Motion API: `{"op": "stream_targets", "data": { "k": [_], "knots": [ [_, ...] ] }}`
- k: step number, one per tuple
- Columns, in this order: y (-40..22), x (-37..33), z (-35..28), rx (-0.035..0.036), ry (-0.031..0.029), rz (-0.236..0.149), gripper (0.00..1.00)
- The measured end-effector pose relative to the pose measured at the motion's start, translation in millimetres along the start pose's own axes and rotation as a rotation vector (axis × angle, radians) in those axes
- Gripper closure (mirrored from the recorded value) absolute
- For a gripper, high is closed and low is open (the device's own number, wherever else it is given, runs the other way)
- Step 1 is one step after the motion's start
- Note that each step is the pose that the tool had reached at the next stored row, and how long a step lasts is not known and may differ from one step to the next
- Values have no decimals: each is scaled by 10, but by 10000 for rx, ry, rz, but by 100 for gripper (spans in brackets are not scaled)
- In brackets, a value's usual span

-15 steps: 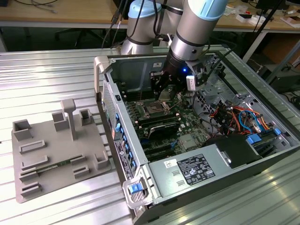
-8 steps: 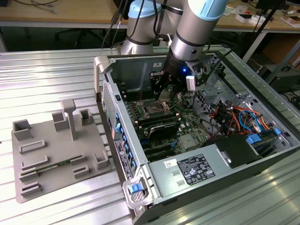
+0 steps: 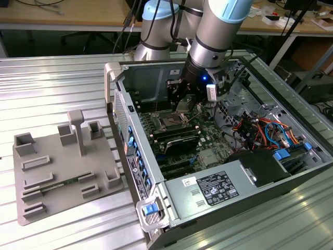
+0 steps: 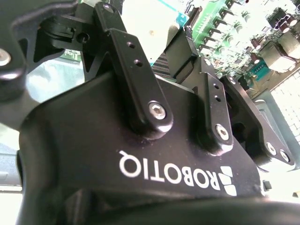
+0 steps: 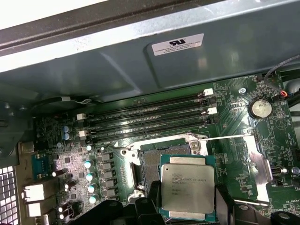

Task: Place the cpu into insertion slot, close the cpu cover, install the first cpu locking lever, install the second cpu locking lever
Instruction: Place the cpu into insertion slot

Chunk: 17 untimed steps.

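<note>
My gripper (image 3: 183,103) hangs inside the open computer case (image 3: 130,130), shut on the cpu (image 3: 183,107), a small silver-topped square chip. In the first wrist view the cpu (image 5: 187,187) sits level between my black fingers (image 5: 152,204), held by two opposite edges. It hovers above and partly over the insertion slot (image 5: 149,165), a dark square socket on the green board. The insertion slot (image 3: 169,123) lies just below the gripper and toward the exterior view's left. The cpu cover (image 5: 260,161) stands swung open beside the socket. A thin metal lever (image 5: 225,137) runs along the socket's edge.
Long black memory slots (image 5: 150,123) run beside the socket, under the case wall (image 5: 140,56). A coin battery (image 5: 260,108) sits near the cover. A power supply (image 3: 218,188) and coloured cables (image 3: 260,127) lie toward the exterior view's right. A grey fixture plate (image 3: 62,166) rests outside the case.
</note>
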State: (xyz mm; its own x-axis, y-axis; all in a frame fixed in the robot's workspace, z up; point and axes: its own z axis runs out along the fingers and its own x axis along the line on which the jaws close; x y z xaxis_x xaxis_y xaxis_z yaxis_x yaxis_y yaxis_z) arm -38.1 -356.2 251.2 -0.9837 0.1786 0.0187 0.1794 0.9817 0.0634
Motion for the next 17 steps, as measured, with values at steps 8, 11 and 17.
{"op": "stream_targets", "data": {
  "k": [8,11,17],
  "knots": [
    [0,0,4,-2,-3,39,45],
    [0,0,5,-1,-3,52,45],
    [0,0,9,-3,-6,89,45]
  ]
}}
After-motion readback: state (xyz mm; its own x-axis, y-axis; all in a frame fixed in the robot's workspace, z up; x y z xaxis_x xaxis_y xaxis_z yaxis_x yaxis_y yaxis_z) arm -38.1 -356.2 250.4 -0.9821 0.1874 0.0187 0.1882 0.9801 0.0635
